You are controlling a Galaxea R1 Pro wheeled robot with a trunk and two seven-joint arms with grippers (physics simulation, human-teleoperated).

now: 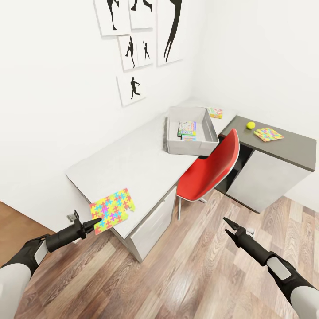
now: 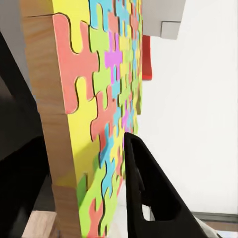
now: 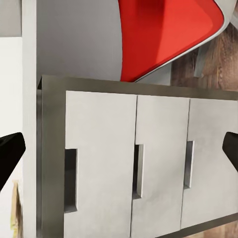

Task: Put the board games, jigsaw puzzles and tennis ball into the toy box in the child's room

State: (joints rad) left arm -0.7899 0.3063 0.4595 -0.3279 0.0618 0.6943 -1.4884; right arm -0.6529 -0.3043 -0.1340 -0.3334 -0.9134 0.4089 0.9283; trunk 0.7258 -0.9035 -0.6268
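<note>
Left gripper (image 1: 96,221) is at the near corner of the counter (image 1: 133,159), fingers straddling the edge of the notched jigsaw puzzle (image 1: 113,209). In the left wrist view one dark finger (image 2: 148,193) lies against the coloured face of the puzzle (image 2: 94,114) and the other dark finger is behind its wooden edge; jaws narrow, clamped on the sheet as far as can be seen. Puzzle overhangs the counter edge slightly at the gripper side.

Right gripper (image 1: 229,225) hangs over the wood-plank floor (image 1: 195,274), jaws spread wide, holding nothing. In the right wrist view its two black fingertips (image 3: 10,153) sit at opposite edges, far apart, with the white drawers (image 3: 134,168) in a dark frame and the red chair (image 3: 168,34) between them.

Toy box (image 1: 173,139), light grey, stands on the counter farther back, near the wall corner; two board games (image 1: 187,128) lie inside it. Third small colourful box (image 1: 215,112) lies on the counter just beyond the toy box. On the lower dark grey wing (image 1: 288,146): tennis ball (image 1: 250,125) and second jigsaw puzzle (image 1: 269,134), close beside each other, apart. Red chair (image 1: 212,170) tucked at the counter between toy box and wing. Black silhouette pictures (image 1: 133,48) on the white wall.
</note>
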